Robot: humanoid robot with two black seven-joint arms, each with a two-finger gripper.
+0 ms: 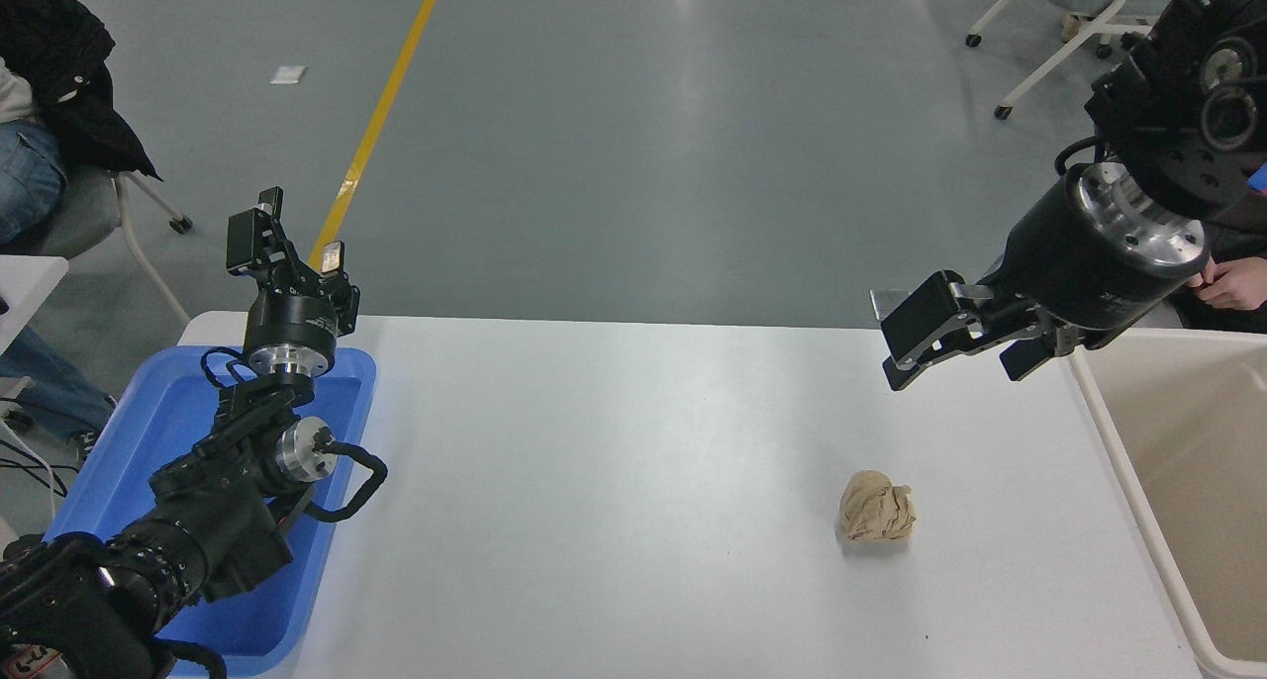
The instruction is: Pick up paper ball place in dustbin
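Head view. The paper ball (877, 507) is sitting free on the white tabletop (614, 481), lower right of centre in the frame, touched by nothing. The right end effector (955, 357) is hovering above and slightly right of the ball, well apart from it, with its fingers spread open and holding nothing. The dustbin (1119, 441) is standing at the right edge of the frame, its cream rim lying just right of the ball's patch of tabletop; the visible part of its inside is showing nothing in it. The left end effector (294, 239) is sitting parked at the left of the frame over a blue tray (178, 402), fingers apart, pointing toward the top of the frame.

Judged step: approach for the pick, not yet begun. To do it well, the right end effector should be coming down and toward the bottom of the frame, centring the open fingers across the ball's widest part before closing. The wad is soft, so a light squeeze should be holding it; the lift must be clearing the bin's rim.
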